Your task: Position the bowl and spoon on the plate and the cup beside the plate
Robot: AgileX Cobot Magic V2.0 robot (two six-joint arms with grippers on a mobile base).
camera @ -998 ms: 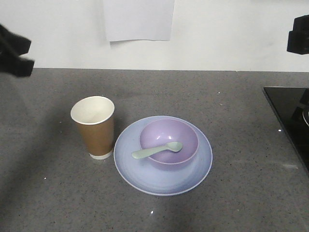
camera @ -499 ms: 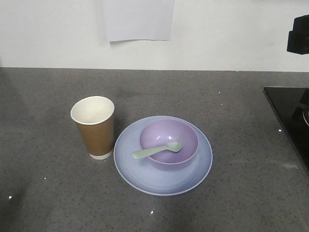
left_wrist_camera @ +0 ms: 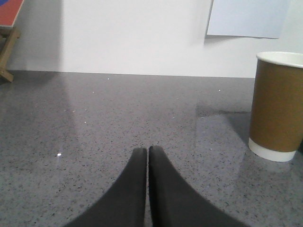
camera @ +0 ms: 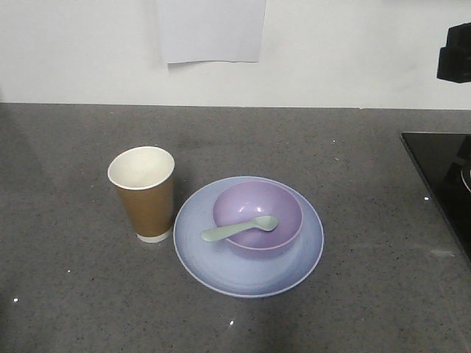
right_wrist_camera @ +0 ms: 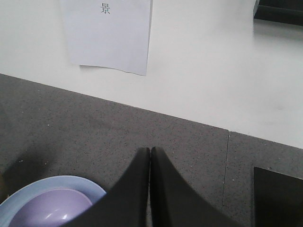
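- The counter [camera: 353,162] is dark grey speckled stone, glossy enough to mirror the wall; it runs back to a plain white wall [camera: 338,51].
- A sheet of white paper [camera: 211,29] hangs on that wall; in the right wrist view it shows one printed character, up and to the left of the right claw.
- A black glossy panel [camera: 441,176] lies set in the counter at the right edge of the front view, ahead and to the right of the right claw.
- A red board on a wooden leg [left_wrist_camera: 8,19] stands far off to the upper left of the left claw.
- The plate [camera: 213,265] lies flat on the counter, its rim showing just left of and below the right claw [right_wrist_camera: 150,150].
- The bowl [camera: 257,209] sits inside the plate, upright.
- The cup [left_wrist_camera: 278,104] stands upright just beside the plate, ahead and to the right of the left claw [left_wrist_camera: 148,149].
- The spoon [camera: 239,229] lies in the bowl, scoop inside, handle over the near-left rim.
- Left claw: tips pressed together, holding nothing, low over bare counter.
- Right claw: tips pressed together, holding nothing, above the counter and pointing toward the wall.
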